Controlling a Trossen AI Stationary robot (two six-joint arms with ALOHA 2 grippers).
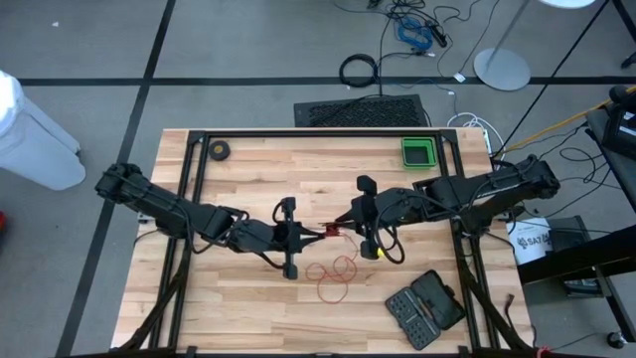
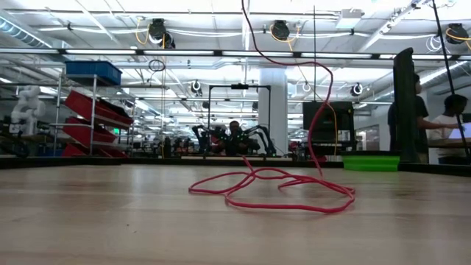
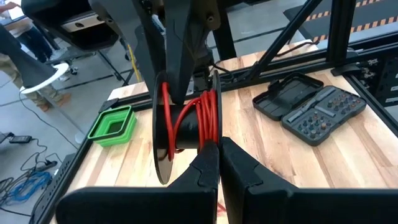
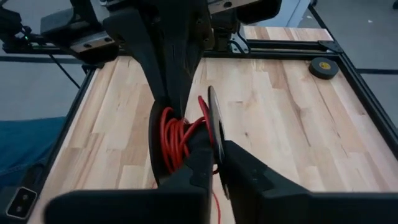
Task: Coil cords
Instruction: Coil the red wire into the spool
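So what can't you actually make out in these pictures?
- High view: the reel, tiny between both arms' tools.
- Low view: the red cord runs off the top edge; tools unseen.
- Left wrist view: reel's far side, behind the other arm.
- High view: the black case's contents, too small.

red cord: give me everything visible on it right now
The red cord is thin, glossy and wire-like. Part is wound in several turns on the black reel, which both grippers, left and right, hold above mid-table. From there a strand hangs down to loose, overlapping loops lying flat on the wooden table, toward its front edge and apart from the bit case.
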